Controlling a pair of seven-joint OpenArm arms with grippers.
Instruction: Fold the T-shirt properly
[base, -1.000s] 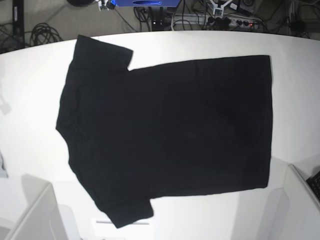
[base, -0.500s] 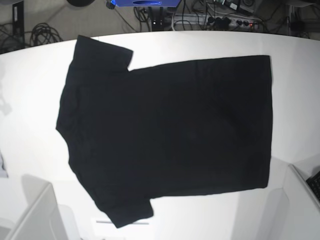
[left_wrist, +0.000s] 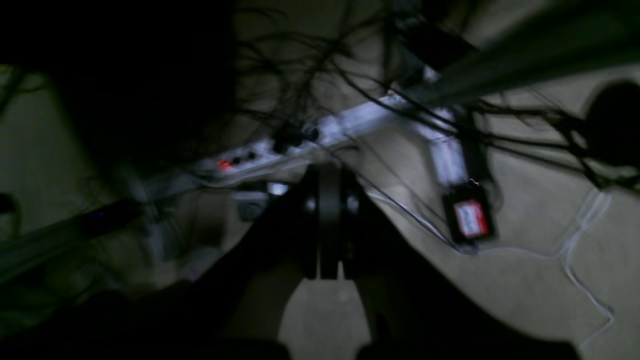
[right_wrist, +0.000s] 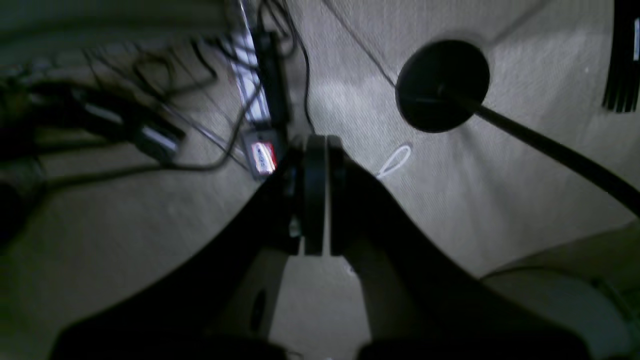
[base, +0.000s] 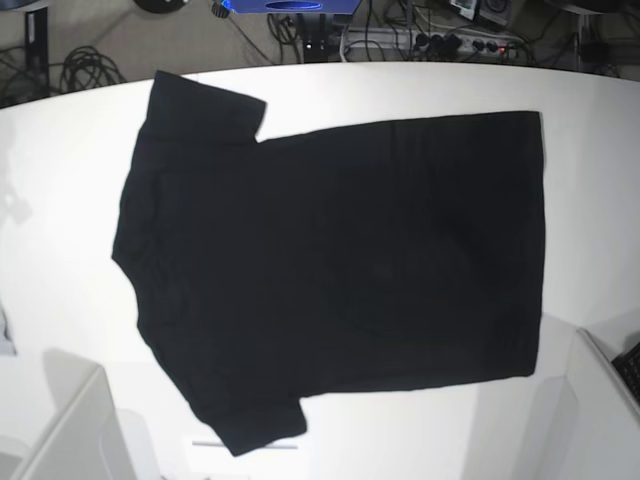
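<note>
Shirt: the T-shirt (base: 340, 270) lies flat on the table (base: 60, 200), plain black side up, filling the middle of the base view; this spread-out lay suits a first fold, since every edge is reachable.
Collar end: toward 9 o'clock, with one sleeve (base: 205, 105) at 11 o'clock and the other sleeve (base: 250, 420) at 7 o'clock.
Hem: the straight hem (base: 540, 240) runs along the 3 o'clock side, near the table's edge.
Left gripper: the left gripper (left_wrist: 325, 272) is clenched, pads pressed together with nothing between them; its camera looks at floor and cables (left_wrist: 350, 90), so the arm is judged moving off the table.
Right gripper: the right gripper (right_wrist: 315, 252) is likewise clenched and empty, above carpet beside a round stand base (right_wrist: 442, 85).
Arms in base view: neither arm shows over the cloth.
Stage: judged the very start; no fold is visible.
Next need: probably both pincers must release and come to the shirt's edges.
</note>
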